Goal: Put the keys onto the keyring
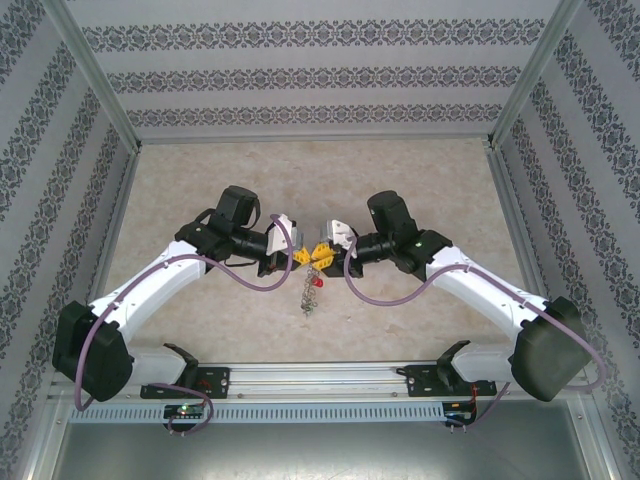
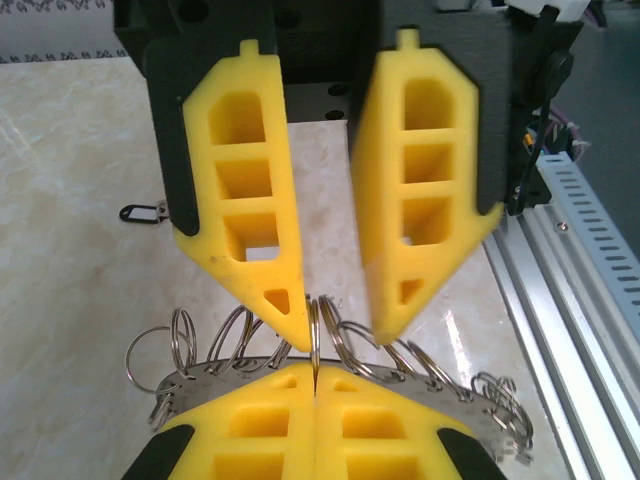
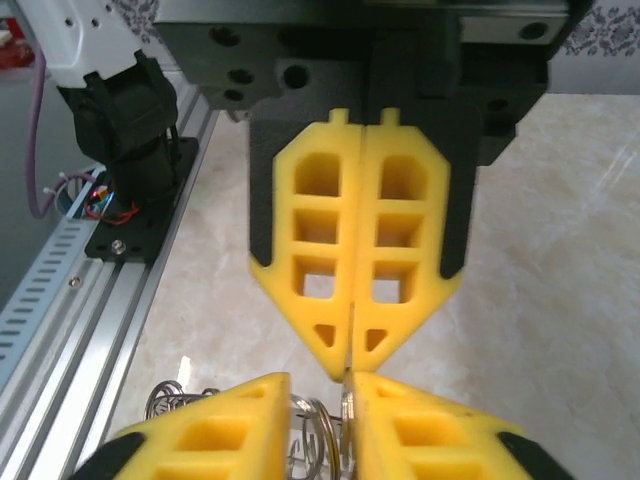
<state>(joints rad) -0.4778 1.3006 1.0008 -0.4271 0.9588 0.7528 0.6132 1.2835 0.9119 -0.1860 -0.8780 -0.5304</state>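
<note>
- Left gripper (image 2: pixel 315 385) has its yellow fingers (image 2: pixel 250 430) pressed flat together, pinching the keyring (image 2: pixel 215 372) at its rim. One wire loop stands up right at the seam between the tips.
- Right gripper (image 2: pixel 335 335) faces it tip to tip, its jaws parted, with a few of the ring's wire loops standing in the gap. Whether either of its fingers (image 2: pixel 245 190) touches a loop cannot be told.
- From the right wrist, the right gripper (image 3: pixel 318 392) shows that same gap with loops of the keyring (image 3: pixel 170 400) in and beside it. The left gripper (image 3: pixel 348 365) sits closed just above.
- Seen from above, the left gripper (image 1: pixel 300 256) and right gripper (image 1: pixel 322 252) meet over the middle of the table, and the keyring (image 1: pixel 309 300) hangs below the tips.
- One red-headed key (image 1: pixel 317 284) hangs just under the fingertips, beside the ring's hanging part; whether it is threaded on cannot be told.
- A small dark-headed key (image 2: pixel 140 212) lies on the table, well apart from the ring.
- Everything is above a beige marbled tabletop (image 1: pixel 200 200), with an aluminium rail (image 1: pixel 320 380) along the near edge and patterned walls (image 1: pixel 300 80) around.
</note>
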